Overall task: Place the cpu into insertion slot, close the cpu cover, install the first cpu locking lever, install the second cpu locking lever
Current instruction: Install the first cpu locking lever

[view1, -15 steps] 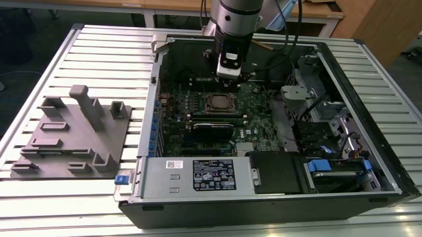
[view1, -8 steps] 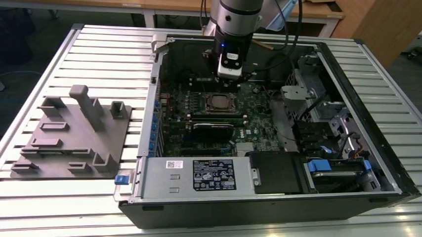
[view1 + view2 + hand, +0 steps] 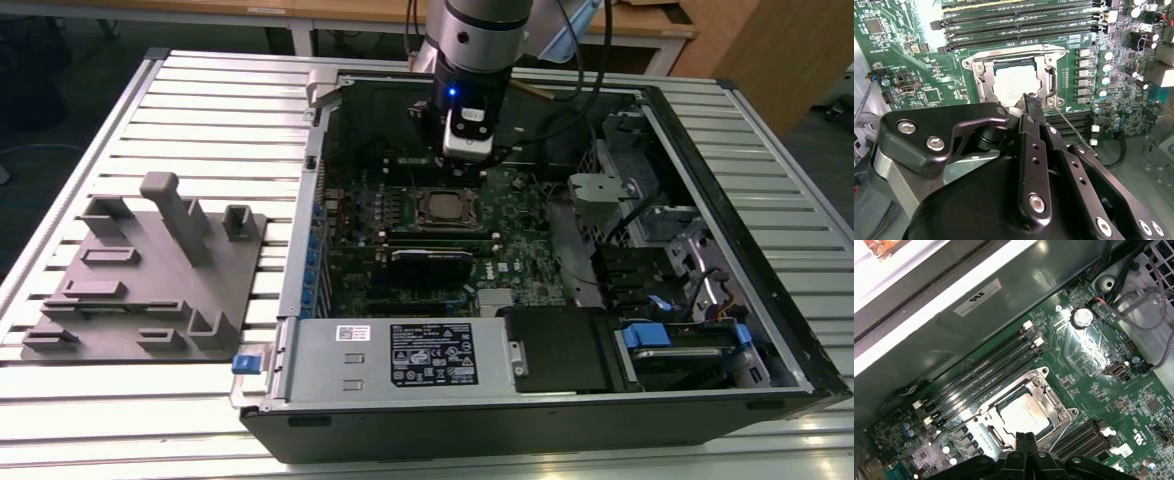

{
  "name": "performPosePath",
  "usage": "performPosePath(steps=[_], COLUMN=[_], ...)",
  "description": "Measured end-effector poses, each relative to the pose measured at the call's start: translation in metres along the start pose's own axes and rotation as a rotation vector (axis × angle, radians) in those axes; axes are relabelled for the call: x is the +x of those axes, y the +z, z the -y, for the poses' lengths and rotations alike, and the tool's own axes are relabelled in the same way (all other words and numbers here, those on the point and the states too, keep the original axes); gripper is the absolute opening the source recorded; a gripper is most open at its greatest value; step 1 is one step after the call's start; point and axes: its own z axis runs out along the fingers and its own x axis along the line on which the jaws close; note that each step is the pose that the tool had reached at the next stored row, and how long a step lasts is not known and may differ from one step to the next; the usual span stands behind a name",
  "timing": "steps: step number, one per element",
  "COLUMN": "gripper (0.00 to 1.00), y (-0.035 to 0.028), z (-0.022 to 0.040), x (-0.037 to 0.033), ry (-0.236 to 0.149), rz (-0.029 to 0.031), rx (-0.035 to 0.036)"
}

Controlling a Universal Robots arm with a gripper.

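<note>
Since the cpu [image 3: 1011,82] already lies flat in the insertion slot [image 3: 974,75] and the cpu cover [image 3: 1050,80] is down over it, framing the pale metal top through its window, the work looks to stand at the locking levers. The slatted tabletop [image 3: 160,120] carries an open computer case [image 3: 534,415], with a grey fixture [image 3: 147,270] well apart on the exterior view's left. Inside the case the green motherboard [image 3: 521,240] lies flat, and the arm [image 3: 481,35] reaches down over it. The gripper [image 3: 1032,100] hangs just above the socket's edge, its fingers pressed together with nothing between them. In the second wrist view the tip sits near a socket corner, beside a thin wire lever [image 3: 1076,130] that runs out from that corner across the board. Whether the tip touches the lever or the frame I cannot tell.

To do this step well, I judge the closed tip should bear on the wire itself, not on the cover or the small capacitors [image 3: 1104,75] close by. The push should be slow and steady, sweeping the wire down and under its retaining hook. A slip sideways could scrape the board or the memory slots [image 3: 1019,25].
</note>
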Motion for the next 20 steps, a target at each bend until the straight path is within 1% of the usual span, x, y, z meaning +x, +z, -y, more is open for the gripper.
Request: performPosePath(steps=[20], gripper=[0.11], y=[0.0000], z=[0.0000], x=[0.0000], ry=[-0.075], rz=[-0.0004], rx=[0.0035])
